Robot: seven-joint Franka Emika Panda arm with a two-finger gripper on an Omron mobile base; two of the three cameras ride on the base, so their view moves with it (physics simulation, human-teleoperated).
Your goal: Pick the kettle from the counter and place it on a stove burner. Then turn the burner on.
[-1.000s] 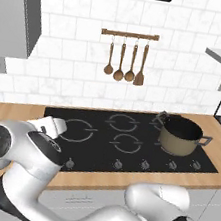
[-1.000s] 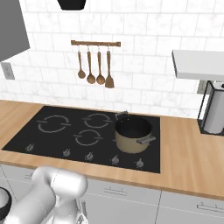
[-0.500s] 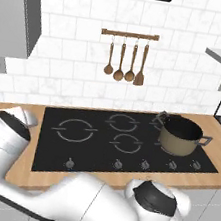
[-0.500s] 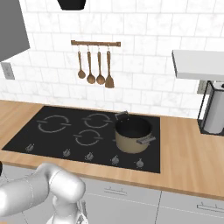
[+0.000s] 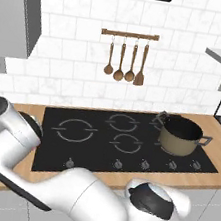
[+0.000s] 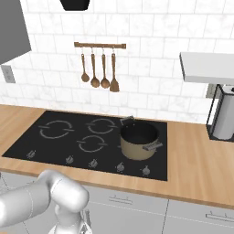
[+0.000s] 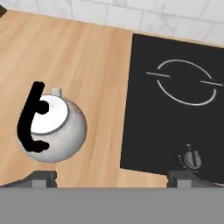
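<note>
Swinging further left since earlier, the arm is reaching for the kettle [image 7: 51, 129] on the counter [image 7: 87, 61], with the gripper [image 7: 113, 177] fingers spread wide and needing to centre over its handle.

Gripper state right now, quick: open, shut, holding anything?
Gripper: open and holding nothing, above the counter with the kettle off towards one fingertip.

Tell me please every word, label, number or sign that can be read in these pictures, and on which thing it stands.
There are none to read.
The kettle carries no print.
The stove has only ring outlines for burners; the mark by its knob is too small to read.
The pot and the paper towel roll are plain.
</note>
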